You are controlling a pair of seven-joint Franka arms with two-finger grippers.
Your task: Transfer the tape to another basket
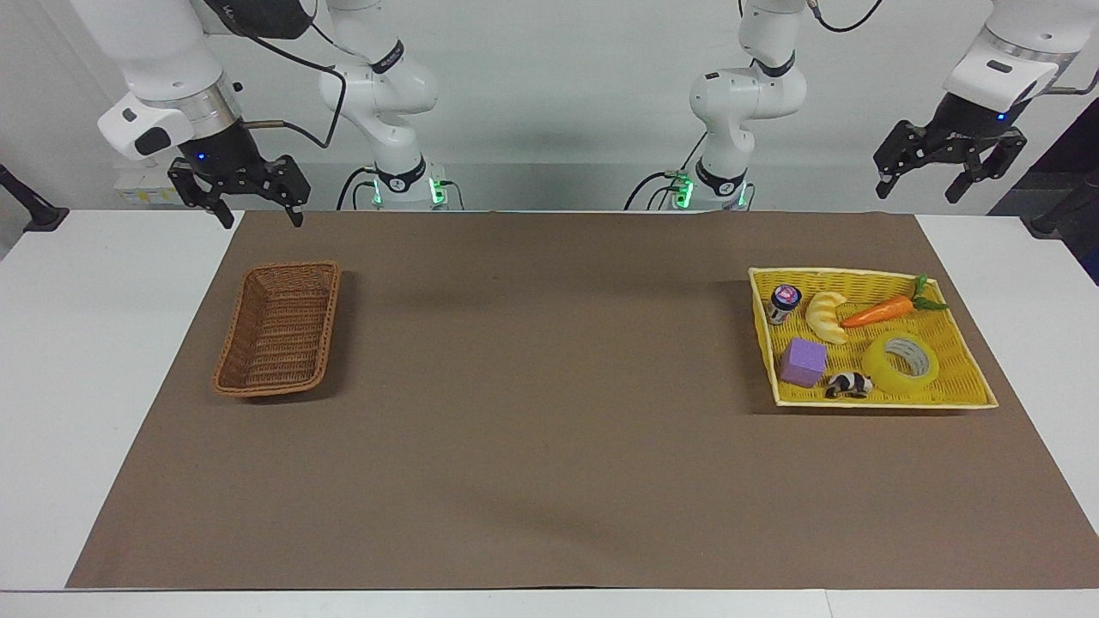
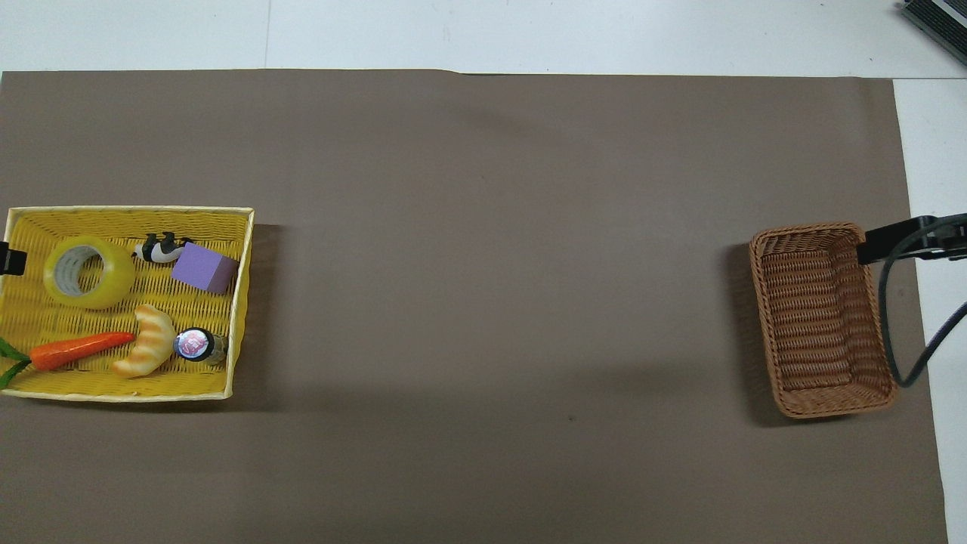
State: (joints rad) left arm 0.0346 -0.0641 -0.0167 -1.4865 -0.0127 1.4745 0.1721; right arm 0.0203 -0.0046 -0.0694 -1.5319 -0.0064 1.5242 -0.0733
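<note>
The tape (image 1: 901, 364) (image 2: 88, 271), a glossy yellow roll with a grey-white core, lies flat in the yellow woven tray (image 1: 824, 273) (image 2: 128, 209) toward the left arm's end of the table. The brown wicker basket (image 1: 279, 330) (image 2: 820, 317) stands with nothing in it toward the right arm's end. My left gripper (image 1: 919, 193) hangs open in the air over the table's edge by the tray, holding nothing. My right gripper (image 1: 260, 219) hangs open above the mat's corner by the basket, also holding nothing. In the overhead view only a tip of each gripper shows at the picture's sides.
Beside the tape, the tray holds a carrot (image 1: 877, 311), a pale croissant (image 1: 826, 316), a small jar (image 1: 784, 303), a purple cube (image 1: 804, 361) and a black-and-white toy animal (image 1: 848, 385). A brown mat (image 1: 549, 412) covers the table between tray and basket.
</note>
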